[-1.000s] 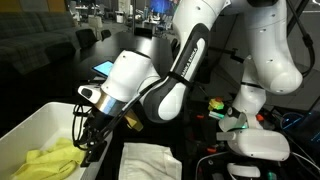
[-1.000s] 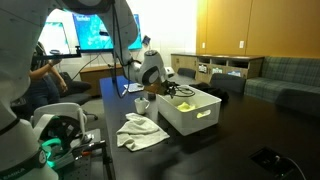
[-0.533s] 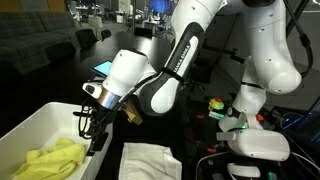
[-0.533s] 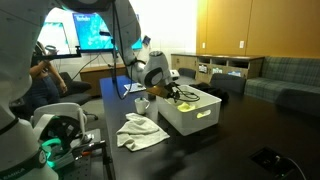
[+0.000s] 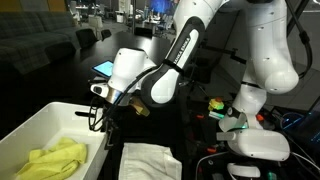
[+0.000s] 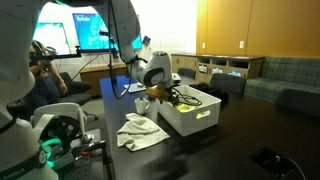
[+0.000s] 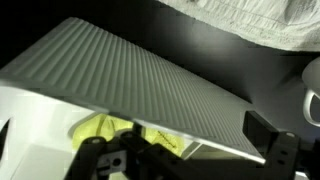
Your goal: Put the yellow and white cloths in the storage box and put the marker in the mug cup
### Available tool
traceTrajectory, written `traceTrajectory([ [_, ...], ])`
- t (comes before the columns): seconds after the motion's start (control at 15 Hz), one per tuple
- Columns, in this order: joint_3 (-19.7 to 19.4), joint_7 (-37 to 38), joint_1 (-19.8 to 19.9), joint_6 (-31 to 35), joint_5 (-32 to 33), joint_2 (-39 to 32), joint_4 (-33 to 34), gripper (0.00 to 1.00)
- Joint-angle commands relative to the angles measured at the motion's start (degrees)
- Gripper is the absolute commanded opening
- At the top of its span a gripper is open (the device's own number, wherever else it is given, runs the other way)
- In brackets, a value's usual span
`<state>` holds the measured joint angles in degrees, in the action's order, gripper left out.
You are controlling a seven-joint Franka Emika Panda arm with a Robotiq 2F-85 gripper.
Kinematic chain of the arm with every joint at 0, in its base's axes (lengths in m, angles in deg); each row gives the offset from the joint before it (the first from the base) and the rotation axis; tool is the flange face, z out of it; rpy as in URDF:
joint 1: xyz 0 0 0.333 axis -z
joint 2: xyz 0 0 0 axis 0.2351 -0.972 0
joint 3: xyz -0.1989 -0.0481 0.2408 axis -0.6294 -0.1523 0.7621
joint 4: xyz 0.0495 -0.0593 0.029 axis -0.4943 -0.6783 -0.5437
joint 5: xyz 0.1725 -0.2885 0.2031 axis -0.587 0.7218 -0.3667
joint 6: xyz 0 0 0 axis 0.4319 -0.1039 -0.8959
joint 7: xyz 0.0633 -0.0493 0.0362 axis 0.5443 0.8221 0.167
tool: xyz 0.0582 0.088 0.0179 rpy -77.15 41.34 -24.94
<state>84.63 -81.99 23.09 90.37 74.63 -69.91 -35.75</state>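
Observation:
The pale yellow cloth (image 5: 50, 160) lies crumpled inside the white storage box (image 5: 30, 125); in the wrist view the yellow cloth (image 7: 100, 128) shows past the box wall (image 7: 150, 80). The white cloth (image 5: 150, 160) lies spread on the black table beside the box, seen also as the white cloth (image 6: 140, 130) and at the top edge as the white cloth (image 7: 250, 25). My gripper (image 5: 97, 120) hangs open and empty over the box's near rim, above and to the right of the yellow cloth. A white mug cup (image 6: 142, 105) stands by the box (image 6: 190, 118). The marker is out of view.
A white device with a green light (image 5: 245, 125) and a small colourful object (image 5: 215, 105) sit to the right of the arm. A lit screen (image 6: 95, 30) and a person stand behind the table. Sofas and shelving fill the background.
The open gripper has drawn slightly to the right, away from the yellow cloth, which still lies in the box.

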Motion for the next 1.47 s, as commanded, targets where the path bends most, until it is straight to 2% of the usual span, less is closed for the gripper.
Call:
traceTrajectory([
  [0.0,-0.56,-3.5,0.01,-4.59,-3.5,2.44,-0.83,1.0],
  [0.53,-3.33,-7.05,-0.96,-10.72,-6.68,3.6,-0.7,1.0],
  [1.4,-11.36,-6.57,-5.24,-19.32,-5.51,1.33,2.52,1.0],
])
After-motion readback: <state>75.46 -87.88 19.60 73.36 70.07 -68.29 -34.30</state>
